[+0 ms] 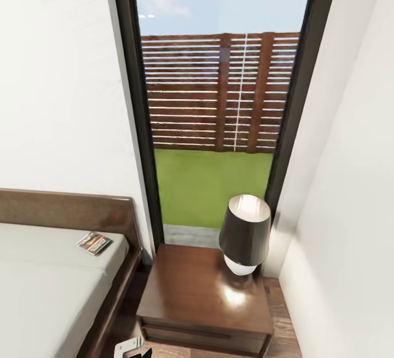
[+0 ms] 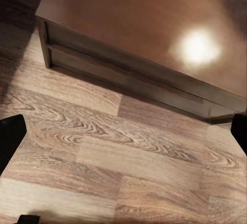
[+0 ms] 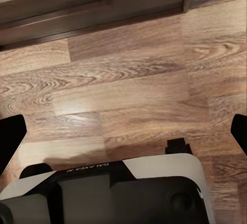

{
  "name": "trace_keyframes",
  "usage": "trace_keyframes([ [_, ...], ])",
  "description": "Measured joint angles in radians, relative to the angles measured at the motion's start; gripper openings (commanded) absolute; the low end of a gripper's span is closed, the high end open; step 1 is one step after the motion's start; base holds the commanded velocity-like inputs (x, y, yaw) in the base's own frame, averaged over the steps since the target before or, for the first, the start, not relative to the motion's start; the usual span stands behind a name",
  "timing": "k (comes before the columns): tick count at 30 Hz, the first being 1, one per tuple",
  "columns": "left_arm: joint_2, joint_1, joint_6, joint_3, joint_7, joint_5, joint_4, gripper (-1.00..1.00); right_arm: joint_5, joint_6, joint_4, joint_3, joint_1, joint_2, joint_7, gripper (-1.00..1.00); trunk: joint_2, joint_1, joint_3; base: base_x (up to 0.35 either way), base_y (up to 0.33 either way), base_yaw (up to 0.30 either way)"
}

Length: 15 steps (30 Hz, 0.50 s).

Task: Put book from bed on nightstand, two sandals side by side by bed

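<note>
Your book (image 1: 94,242) is lying flat on the bed (image 1: 44,281) up by the headboard, around 9 o'clock from the nightstand (image 1: 191,287) (the one with the lamp (image 1: 244,233) at its back corner). Both wrist views show dark fingertips spread wide over bare wood floor, so the left gripper (image 2: 123,136) and right gripper (image 3: 123,134) look open and empty. It's probably a light, floppy paperback with a slick cover, so pinch it across an edge or the spine rather than pressing down into the soft mattress.

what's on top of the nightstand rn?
On the nightstand: a lamp with a dark shade, at its far right corner. The rest of the glossy top is bare. The book lies on the bed.
</note>
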Motion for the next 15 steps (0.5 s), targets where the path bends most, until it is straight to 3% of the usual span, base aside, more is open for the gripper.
trace_keyframes([
  [3,0.000,0.000,0.001,0.000,0.000,0.000,0.000,1.00,0.000,0.000,0.000,0.000,0.000,0.000,0.000,1.00,0.000,0.000,0.000,0.257,0.183,-0.008],
  [7,0.000,0.000,0.001,0.000,0.000,0.000,0.000,1.00,0.000,0.000,0.000,0.000,0.000,0.000,0.000,1.00,0.000,0.000,0.000,0.159,0.145,-0.168],
  [15,0.001,0.000,0.000,0.000,0.000,0.000,0.000,1.00,0.000,0.000,0.000,0.000,0.000,0.001,0.000,1.00,0.000,0.000,0.000,0.015,0.014,-0.097],
])
